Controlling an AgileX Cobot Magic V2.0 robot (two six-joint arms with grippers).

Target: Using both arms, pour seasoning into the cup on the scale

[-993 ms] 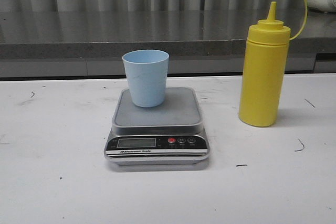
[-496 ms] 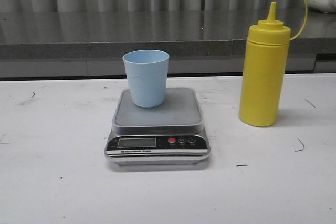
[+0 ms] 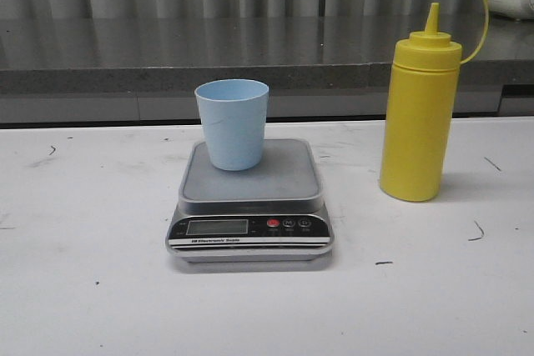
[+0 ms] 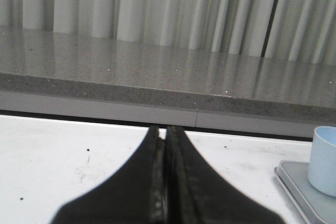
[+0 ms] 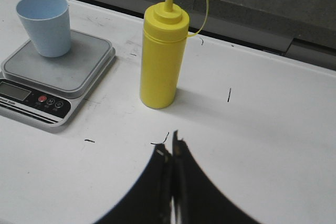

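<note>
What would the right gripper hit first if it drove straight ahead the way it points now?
Probably the yellow seasoning bottle. The right gripper, fingers shut, aims over bare table at it, and nothing lies between. The line may pass slightly to one side; depth is unclear.

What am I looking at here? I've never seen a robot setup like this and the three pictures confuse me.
It is a two-armed robot at a white table. One camera looks forward over the table; the other two ride on the wrists. In the front view, a blue cup stands on a kitchen scale, and a yellow seasoning bottle stands on the table to its right, cap off its nozzle. The dark wedges in the wrist views are the left gripper and right gripper, both shut and holding nothing.
</note>
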